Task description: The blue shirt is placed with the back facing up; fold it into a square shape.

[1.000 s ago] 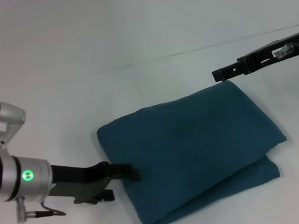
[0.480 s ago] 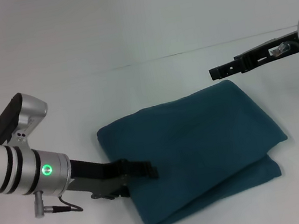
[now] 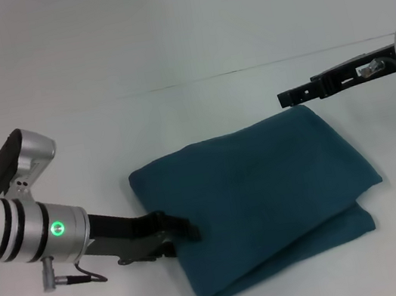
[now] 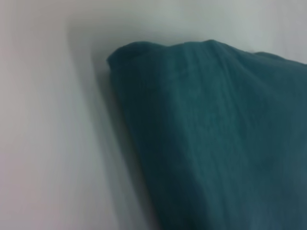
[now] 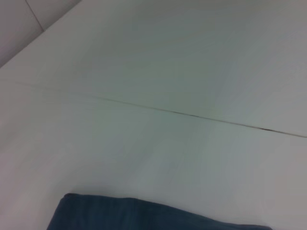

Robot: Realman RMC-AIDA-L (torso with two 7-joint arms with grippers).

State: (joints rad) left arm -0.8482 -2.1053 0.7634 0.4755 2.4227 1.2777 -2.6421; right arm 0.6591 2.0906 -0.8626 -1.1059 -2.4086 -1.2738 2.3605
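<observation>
At about eight o'clock in the head view, the left gripper [image 3: 186,230] reaches in low from the left arm, its dark tips lying against the left edge of the blue shirt [image 3: 261,198]. Those tips are parted, though they read as a single dark shape against the fabric, and whether they are closing cannot be told. The low, flat approach suggests it is there to grip that edge.

The shirt lies at the centre of the white table [image 3: 163,39], already folded into a compact, roughly four-sided bundle with a lower layer showing along its five o'clock edge. In the left wrist view the shirt [image 4: 216,143] fills the frame close up, one rounded folded corner showing.

At two o'clock, the right gripper [image 3: 285,96] hangs just beyond the shirt's far right corner, apparently clear of the cloth. Its finger state cannot be told. It seems parked out of the way.
</observation>
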